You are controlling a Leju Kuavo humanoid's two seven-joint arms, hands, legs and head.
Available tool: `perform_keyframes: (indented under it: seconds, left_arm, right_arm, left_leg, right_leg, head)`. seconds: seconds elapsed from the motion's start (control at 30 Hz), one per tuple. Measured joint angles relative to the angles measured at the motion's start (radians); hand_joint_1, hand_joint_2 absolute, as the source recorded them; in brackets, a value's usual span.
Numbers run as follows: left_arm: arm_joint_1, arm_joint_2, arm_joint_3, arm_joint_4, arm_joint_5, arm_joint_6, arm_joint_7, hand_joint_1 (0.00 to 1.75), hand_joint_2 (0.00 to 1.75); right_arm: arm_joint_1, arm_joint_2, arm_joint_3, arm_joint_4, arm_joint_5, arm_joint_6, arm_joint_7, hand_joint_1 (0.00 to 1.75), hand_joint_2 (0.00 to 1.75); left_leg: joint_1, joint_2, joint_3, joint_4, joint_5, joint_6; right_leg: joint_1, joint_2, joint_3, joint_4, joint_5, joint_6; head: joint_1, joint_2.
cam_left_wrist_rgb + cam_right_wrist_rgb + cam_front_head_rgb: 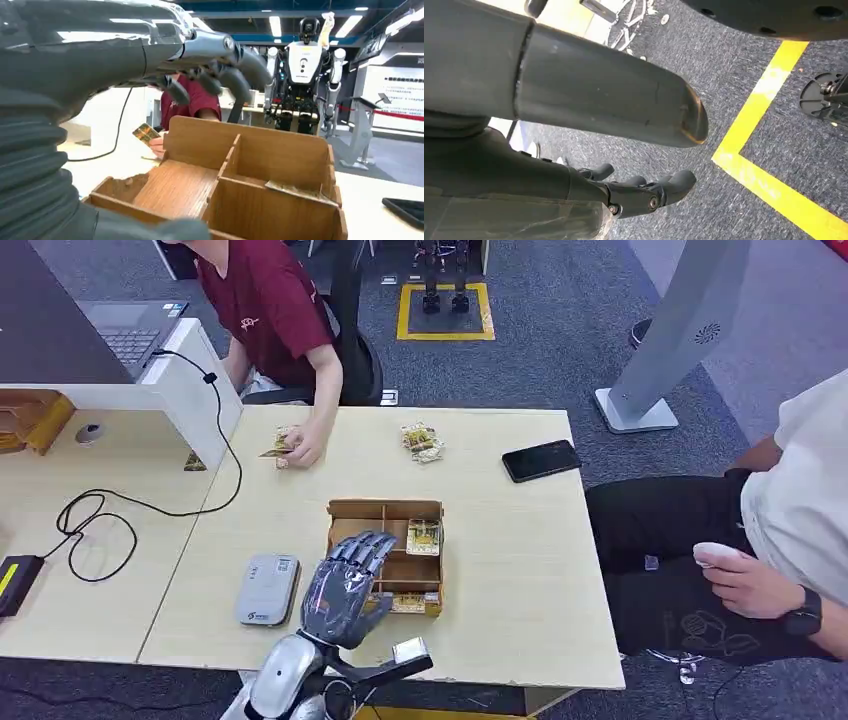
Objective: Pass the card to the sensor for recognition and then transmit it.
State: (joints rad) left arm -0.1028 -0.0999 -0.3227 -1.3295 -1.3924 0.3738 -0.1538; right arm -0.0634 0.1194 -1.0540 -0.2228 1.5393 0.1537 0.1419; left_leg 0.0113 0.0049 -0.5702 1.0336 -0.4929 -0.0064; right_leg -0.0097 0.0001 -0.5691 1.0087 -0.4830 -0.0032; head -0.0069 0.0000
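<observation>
Head view, from the left: the grey sensor (268,589) lies flat on the table (520,630) just beside the wooden box (387,555), close enough, I judge, that a card lifted from the box needs only a short sideways carry. My left hand (347,585) hovers over the box's left compartments, fingers spread and holding nothing; I judge it is set to reach in. The box is divided: a card (423,536) lies in the far right compartment and another (408,603) in the near right one, while the left compartment under my fingers looks bare in the left wrist view. My right hand (644,192) hangs by the floor, fingers open and extended, holding nothing.
</observation>
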Motion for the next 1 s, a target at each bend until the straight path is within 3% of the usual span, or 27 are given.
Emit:
perform_keyframes:
  seconds: [0.8,1.0]
  left_arm:
    - [0.011,0.005,0.0,-0.045,0.026,-0.039,-0.014,0.0,1.75]
    - [0.008,-0.002,0.002,-0.045,0.011,-0.029,0.019,0.0,1.75]
  right_arm:
    - [0.0,0.0,0.0,-0.002,0.017,0.002,0.006,0.0,0.0]
    - [0.0,0.001,0.0,-0.002,0.019,0.0,0.013,0.0,0.0]
  left_leg:
    - [0.0,0.0,0.0,0.0,0.0,0.0]
    - [0.0,0.0,0.0,0.0,0.0,0.0]
  right_leg:
    - [0.0,0.0,0.0,0.0,0.0,0.0]
    - [0.0,0.0,0.0,0.0,0.0,0.0]
  head:
    - [0.0,0.0]
    - [0.0,0.0]
